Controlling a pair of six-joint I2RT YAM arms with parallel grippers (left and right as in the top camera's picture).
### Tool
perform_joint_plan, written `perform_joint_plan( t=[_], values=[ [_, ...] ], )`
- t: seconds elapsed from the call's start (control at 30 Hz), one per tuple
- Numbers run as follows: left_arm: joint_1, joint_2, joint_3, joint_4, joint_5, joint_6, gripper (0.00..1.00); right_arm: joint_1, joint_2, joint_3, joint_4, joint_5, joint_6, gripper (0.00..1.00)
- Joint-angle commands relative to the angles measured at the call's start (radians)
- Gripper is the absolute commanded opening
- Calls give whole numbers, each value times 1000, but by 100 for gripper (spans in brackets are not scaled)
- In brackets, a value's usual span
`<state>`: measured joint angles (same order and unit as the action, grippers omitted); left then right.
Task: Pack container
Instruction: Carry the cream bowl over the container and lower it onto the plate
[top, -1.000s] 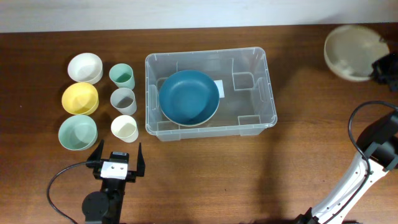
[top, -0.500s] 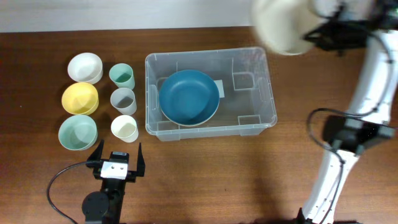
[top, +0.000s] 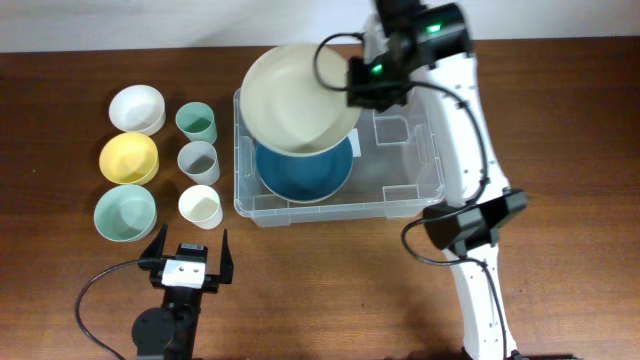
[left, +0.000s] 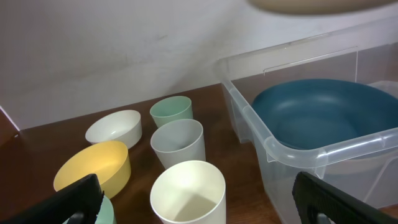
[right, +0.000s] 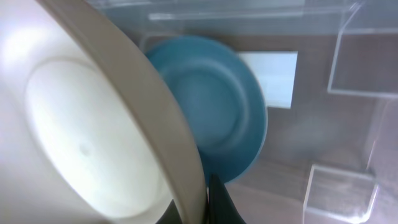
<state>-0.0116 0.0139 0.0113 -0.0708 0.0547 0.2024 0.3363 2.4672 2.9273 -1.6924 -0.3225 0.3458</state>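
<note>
Black-fingered, the right hand (top: 362, 88) is clamped on the rim of a cream bowl (top: 298, 98), holding it tilted over the left half of the container (top: 438, 165). A blue bowl (top: 305, 178) lies inside, under it. The container sits at frame centre on the wooden surface (top: 320, 290). At lower left the left hand (top: 188, 252) is spread wide apart, near three cups (top: 198, 160).

From overhead, we see the cream bowl (top: 298, 98) covering the upper part of the blue bowl (top: 303, 175). The right wrist view blurs the cream bowl and crops it at the left and bottom edges.
</note>
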Motion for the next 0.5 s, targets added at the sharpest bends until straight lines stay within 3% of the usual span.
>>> perform_joint_plan(
  t=[0.0,0.47],
  values=[
    [5,-7,-2,-6,-3,13,100,42,-37,-44,-6,142,80,4],
    [5,-7,-2,-6,-3,13,100,39,-36,-348,113,112,82,4]
  ],
)
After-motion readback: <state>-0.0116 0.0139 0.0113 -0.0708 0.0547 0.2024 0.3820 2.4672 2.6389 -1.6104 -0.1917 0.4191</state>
